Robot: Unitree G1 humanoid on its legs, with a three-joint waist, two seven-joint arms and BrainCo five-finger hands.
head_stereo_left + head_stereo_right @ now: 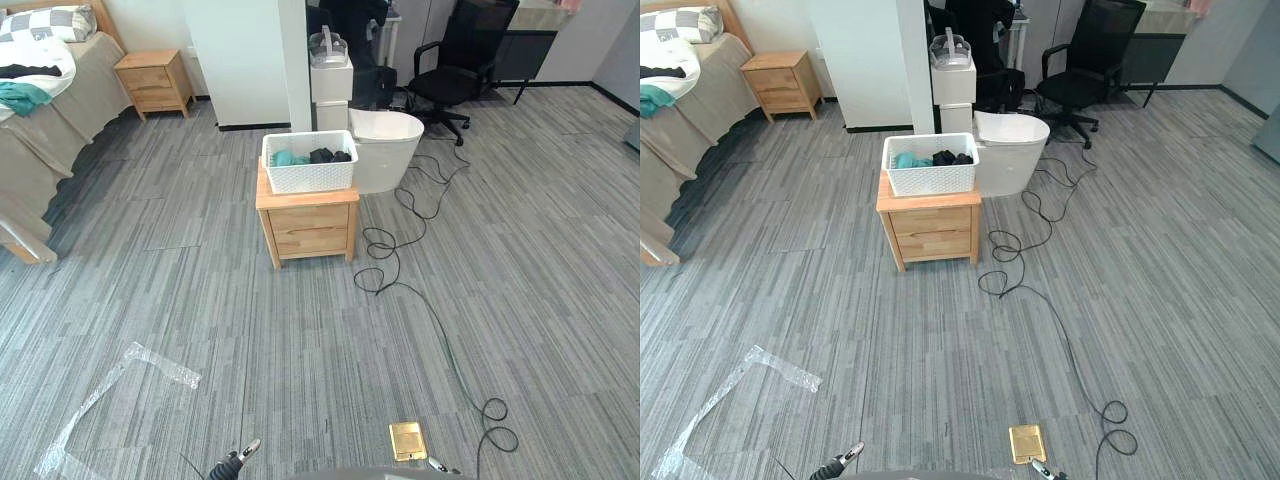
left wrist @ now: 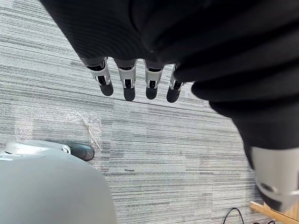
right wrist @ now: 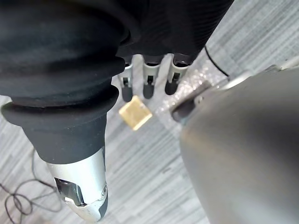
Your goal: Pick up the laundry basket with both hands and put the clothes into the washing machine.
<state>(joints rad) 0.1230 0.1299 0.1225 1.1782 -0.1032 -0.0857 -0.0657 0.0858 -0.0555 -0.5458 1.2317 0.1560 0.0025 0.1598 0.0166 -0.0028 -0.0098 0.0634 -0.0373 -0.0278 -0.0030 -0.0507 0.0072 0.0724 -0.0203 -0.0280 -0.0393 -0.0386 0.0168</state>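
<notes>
Basket (image 1: 309,174) of clothes (image 1: 312,156) sits on the nightstand (image 1: 308,226); my left hand (image 2: 127,85) and right hand (image 3: 148,80) hang empty over the floor (image 1: 300,340), fingers straight.

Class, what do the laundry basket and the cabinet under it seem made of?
The laundry basket looks like matte white plastic: its walls are a regular lattice of holes. The cabinet looks like light wood, perhaps veneer: tan flat panels, two drawer fronts.

White lattice laundry basket (image 1: 309,176), upright on wooden nightstand (image 1: 310,229), teal and dark clothes (image 1: 320,156) inside
</notes>
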